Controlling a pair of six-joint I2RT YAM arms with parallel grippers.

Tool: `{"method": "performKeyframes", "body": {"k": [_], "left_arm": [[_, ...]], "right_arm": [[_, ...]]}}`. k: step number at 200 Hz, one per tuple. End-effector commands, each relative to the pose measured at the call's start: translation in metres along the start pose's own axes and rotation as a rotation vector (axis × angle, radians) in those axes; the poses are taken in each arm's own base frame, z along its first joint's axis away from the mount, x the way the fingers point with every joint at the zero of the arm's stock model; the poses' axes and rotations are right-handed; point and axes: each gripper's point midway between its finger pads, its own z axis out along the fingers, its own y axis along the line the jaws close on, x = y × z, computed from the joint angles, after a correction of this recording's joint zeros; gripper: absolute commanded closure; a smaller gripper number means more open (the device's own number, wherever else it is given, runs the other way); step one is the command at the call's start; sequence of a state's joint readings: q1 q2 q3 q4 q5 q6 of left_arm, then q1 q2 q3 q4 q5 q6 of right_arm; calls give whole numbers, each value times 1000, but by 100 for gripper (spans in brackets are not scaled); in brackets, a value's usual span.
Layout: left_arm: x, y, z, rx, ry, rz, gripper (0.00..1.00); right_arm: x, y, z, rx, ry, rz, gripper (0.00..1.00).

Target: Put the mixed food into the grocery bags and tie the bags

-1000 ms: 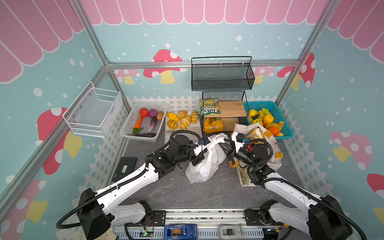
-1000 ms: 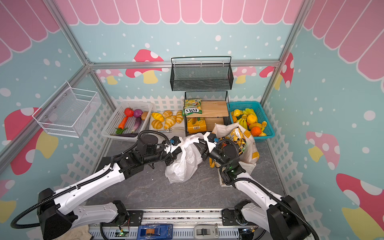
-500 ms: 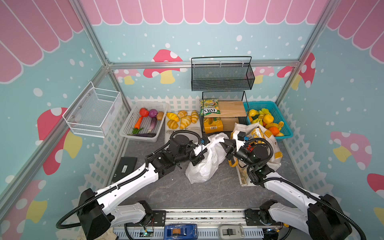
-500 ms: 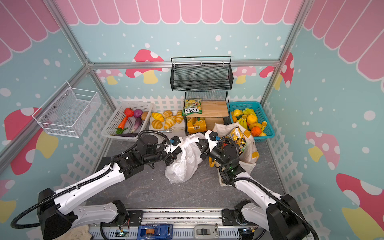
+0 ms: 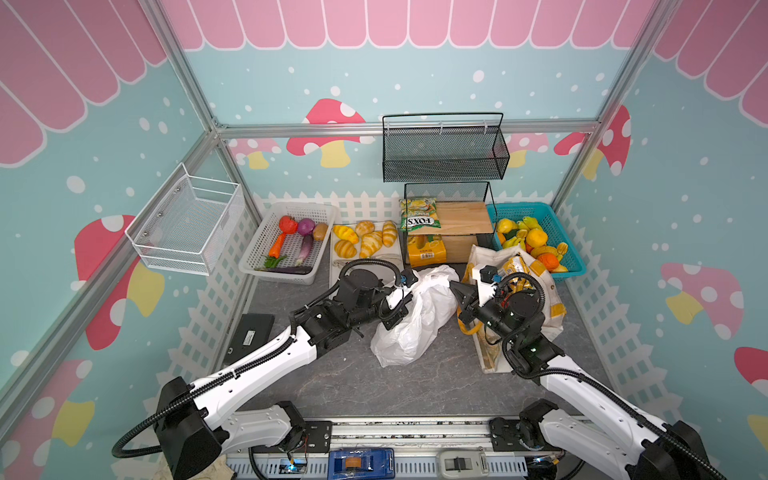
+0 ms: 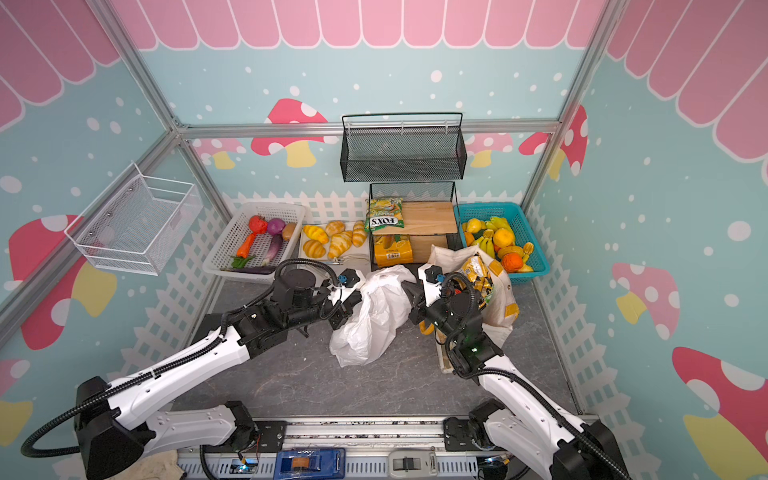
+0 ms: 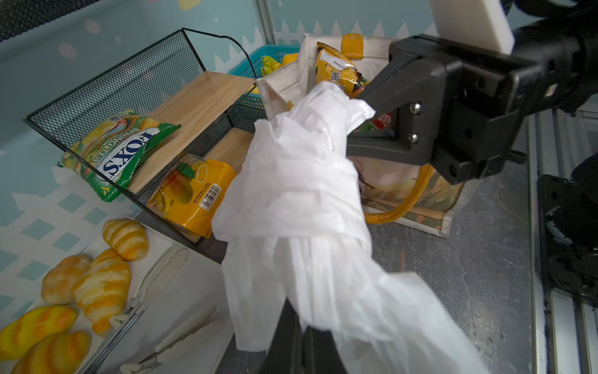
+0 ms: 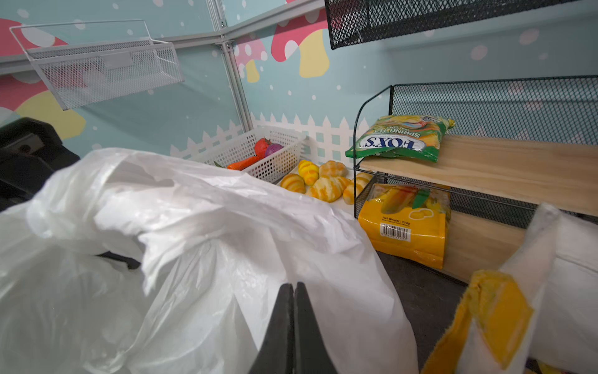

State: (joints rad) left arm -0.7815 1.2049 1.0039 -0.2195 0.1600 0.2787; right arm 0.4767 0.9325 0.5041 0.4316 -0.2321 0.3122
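Left wrist view: the left claw [image 7: 293, 319], pressed together, pinches a twisted strand of the white carrier bag [image 7: 291, 181], and the plastic runs taut from it toward the opposite arm. The right claw [image 8: 293, 286] is also pressed together against the bag's upper folds. The pictures do not settle whether any film is caught between its fingers.

In both top views the bag slumps at the centre of the frame on the grey desk [image 5: 374, 386], flanked by the two claws. The off-white tote [image 5: 552, 286] stands just right of it, with crinkly snack packets [image 5: 515, 270] poking from its mouth. The carrot [image 5: 276, 247] and purple onion [image 5: 306, 226] lie in the white basket [image 5: 257, 266], upper left of centre and well apart from either bag.

The risks appear plain. The film is thin and slick, so a hard pull could tear it, or a strand could slide out of a claw before a knot forms. If the right claw holds nothing, any pull is likely to go nowhere. The right arm works just beside the tote and may tip it, spilling the packets. Tying now would probably leave the vegetables unpacked.
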Motion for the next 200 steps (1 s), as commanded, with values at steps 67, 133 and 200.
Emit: {"method": "performKeyframes", "body": {"k": [67,133,200], "left_arm": [[-21,7,-8,-10,-63,-20,100],[-23,6,-10,1,-70,-20,100],[-20,4,-9,6,-63,-22,100]], "right_arm": [[-20,54,-6,-306,-79,-175,64],[-29,48,-1,-337,-29,-36,53],[-26,47,0,-412,27,173,53]]}}
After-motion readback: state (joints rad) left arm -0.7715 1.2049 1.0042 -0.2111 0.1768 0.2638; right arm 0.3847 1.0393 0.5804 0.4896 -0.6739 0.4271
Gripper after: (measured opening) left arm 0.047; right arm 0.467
